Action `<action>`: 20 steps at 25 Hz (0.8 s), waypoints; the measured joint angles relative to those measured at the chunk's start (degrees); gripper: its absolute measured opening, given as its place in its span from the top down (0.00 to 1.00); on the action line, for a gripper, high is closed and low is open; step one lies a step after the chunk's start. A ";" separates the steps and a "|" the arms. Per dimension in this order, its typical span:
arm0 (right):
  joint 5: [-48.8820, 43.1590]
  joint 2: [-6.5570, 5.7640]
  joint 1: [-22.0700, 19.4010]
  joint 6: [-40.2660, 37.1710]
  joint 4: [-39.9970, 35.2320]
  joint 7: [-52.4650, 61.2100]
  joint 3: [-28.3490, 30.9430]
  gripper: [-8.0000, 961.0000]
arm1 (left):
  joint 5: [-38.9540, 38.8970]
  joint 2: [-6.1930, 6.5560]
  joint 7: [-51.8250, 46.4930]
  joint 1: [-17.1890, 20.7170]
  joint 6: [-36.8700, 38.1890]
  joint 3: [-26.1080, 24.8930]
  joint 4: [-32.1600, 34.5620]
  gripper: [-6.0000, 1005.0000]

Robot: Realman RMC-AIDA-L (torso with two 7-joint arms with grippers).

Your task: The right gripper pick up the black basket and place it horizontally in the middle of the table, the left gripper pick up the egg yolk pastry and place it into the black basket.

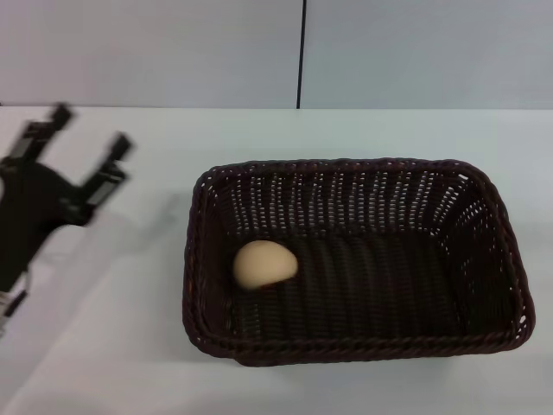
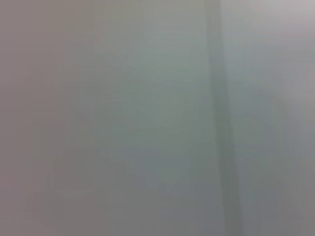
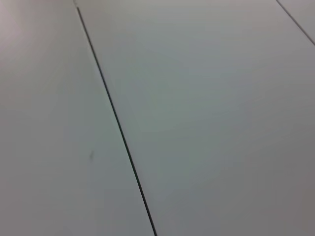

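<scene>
While I watch from the head camera, the table (image 1: 104,363) fills most of what I see, a plain white top running back to a pale wall (image 1: 415,52) with a dark vertical seam (image 1: 301,52). On it, the black basket (image 1: 354,346) lies with its long side across my view, sitting around the middle of the table and a little toward the right. Its braided rim is level, and the slatted walls let some of the white surface show through.

Next in size is the left gripper (image 1: 91,130), over the left part of the table and well apart from the basket. Its two thin fingers (image 1: 111,169) are spread wide with nothing between them, so I read it as released. The arm behind it appears blurred.

Smallest is the egg yolk pastry (image 1: 264,264), resting on the basket floor near the left end wall, with only its pale beige side facing me.

My left wrist camera gives only a soft grey surface with a faint darker band. My right wrist camera shows pale panels split by a thin dark line (image 3: 115,123). I find the right gripper nowhere.
</scene>
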 joint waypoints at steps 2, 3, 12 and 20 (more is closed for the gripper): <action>-0.01 0.00 0.98 0.17 0.04 -2.83 0.51 0.18 | -0.04 0.04 -0.01 1.76 -1.44 -5.53 -1.90 0.23; -0.03 0.00 1.32 0.21 0.05 -4.45 0.54 0.18 | -0.03 0.04 -0.01 2.83 -2.21 -8.50 -3.08 0.20; -0.41 -1.49 4.91 2.50 1.30 -9.72 0.51 0.18 | 0.01 -0.24 0.00 8.37 -6.98 -14.91 -9.39 0.18; -0.54 -1.81 5.44 3.80 1.08 -9.43 0.04 0.18 | 0.36 -0.29 0.66 9.40 -12.08 -14.86 -11.99 0.18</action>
